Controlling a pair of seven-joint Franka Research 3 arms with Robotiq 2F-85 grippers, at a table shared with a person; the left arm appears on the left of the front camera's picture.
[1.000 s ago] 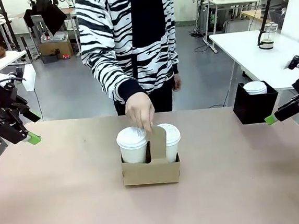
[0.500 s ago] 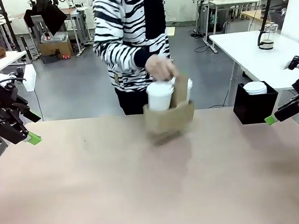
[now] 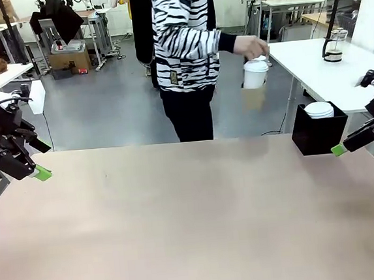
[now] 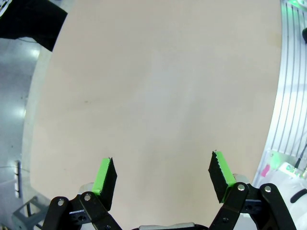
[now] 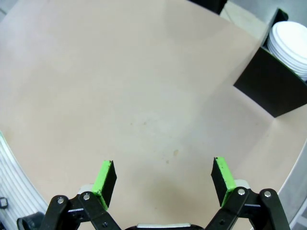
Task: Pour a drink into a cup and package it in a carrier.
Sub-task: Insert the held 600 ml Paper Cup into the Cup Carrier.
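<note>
The carrier (image 3: 254, 97), a single brown cardboard tray, hangs off the table from the person's hand (image 3: 253, 46), beyond the far edge and up toward the right of the front view. It is blurred; one white-lidded cup (image 3: 256, 74) shows in it, and whether a second sits behind it I cannot tell. The person, in a black-and-white striped top, stands side-on past the far edge.

One black box (image 3: 319, 135) stands at the table's far right corner, holding a stack of white lids (image 3: 319, 109); the right wrist view shows the same box (image 5: 271, 85) and lids (image 5: 291, 42) at its upper right.

Two grippers are in view. The left gripper (image 4: 162, 178) hangs above the table's left edge with its green pads spread wide apart, nothing between them. The right gripper (image 5: 164, 178) hangs near the right edge, just beside the black box, its pads likewise wide apart and empty.

The table (image 3: 195, 231) is a plain beige surface, with a few faint specks in the right wrist view. Behind it lies a grey floor with other white tables; on the one at the right stands one glass vessel (image 3: 336, 44) with dark liquid low in it.
</note>
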